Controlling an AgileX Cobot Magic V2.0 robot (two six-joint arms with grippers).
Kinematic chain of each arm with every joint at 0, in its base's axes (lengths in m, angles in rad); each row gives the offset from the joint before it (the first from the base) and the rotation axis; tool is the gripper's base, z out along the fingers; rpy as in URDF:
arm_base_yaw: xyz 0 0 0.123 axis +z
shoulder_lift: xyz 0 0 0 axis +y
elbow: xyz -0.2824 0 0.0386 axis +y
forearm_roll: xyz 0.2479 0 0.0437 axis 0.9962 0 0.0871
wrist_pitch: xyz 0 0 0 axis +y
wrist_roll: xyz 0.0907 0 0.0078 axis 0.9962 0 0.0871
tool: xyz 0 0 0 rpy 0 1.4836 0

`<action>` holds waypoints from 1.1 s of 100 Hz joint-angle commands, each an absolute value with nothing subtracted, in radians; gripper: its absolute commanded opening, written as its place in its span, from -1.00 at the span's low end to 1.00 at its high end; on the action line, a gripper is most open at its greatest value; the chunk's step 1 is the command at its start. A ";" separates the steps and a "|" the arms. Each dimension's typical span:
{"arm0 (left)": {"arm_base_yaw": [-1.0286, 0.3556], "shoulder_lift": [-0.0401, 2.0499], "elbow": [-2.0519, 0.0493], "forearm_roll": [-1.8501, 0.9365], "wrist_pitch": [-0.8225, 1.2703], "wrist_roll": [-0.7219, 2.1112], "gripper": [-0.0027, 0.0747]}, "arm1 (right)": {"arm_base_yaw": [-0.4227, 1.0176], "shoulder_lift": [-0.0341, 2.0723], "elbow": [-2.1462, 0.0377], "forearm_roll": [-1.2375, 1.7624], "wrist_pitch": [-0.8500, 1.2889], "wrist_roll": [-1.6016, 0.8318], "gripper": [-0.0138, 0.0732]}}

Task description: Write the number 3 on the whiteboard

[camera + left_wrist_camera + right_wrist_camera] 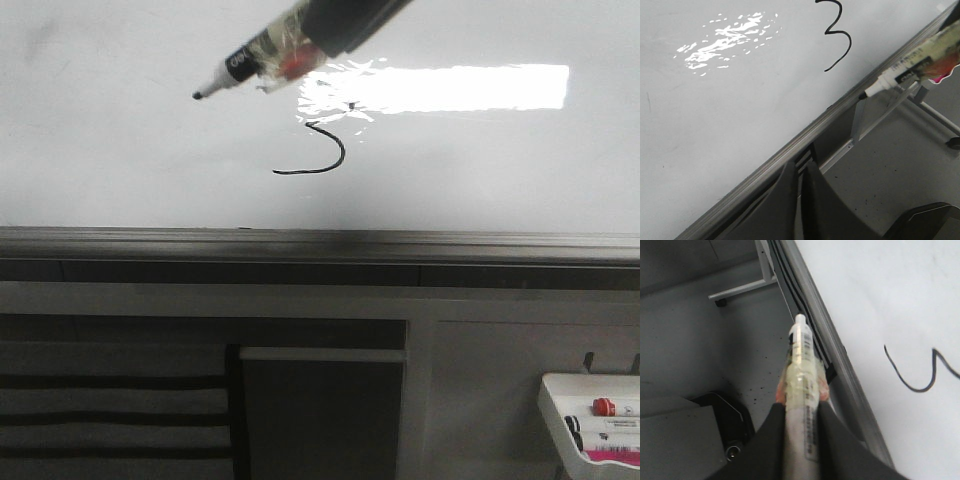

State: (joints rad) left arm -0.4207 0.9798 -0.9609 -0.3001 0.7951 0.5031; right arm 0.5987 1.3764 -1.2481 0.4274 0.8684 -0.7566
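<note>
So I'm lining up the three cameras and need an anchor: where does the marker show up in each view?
Front view: the marker slants in from the top, tip toward the left, above the number 3.
Left wrist view: the marker is at the right edge, right of the 3.
Right wrist view: the marker stands centre, between the right fingers.
Shared landmark: the whiteboard's grey edge rail.

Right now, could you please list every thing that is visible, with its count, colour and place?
whiteboard: one, white-grey, fills the upper front view.
number 3: one, black stroke, mid-board; top lost in glare in front view.
held marker: one, white with black tip, taped, off the board.
marker tray: one, white, lower right, holding markers.
right gripper: one, dark, shut on the marker.
left gripper: one, dark, fingers close together, empty.
</note>
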 commanded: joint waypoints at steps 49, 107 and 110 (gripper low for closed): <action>-0.417 0.965 -0.990 -0.327 0.725 0.494 -0.98 | 0.651 1.330 -1.286 0.460 0.736 -0.978 -0.80; -0.423 0.965 -0.990 -0.296 0.691 0.496 0.31 | 0.660 1.334 -1.286 0.461 0.688 -1.019 -0.80; -0.423 0.965 -0.990 -0.298 0.691 0.496 0.31 | 0.667 1.336 -1.286 0.461 0.677 -1.054 -0.80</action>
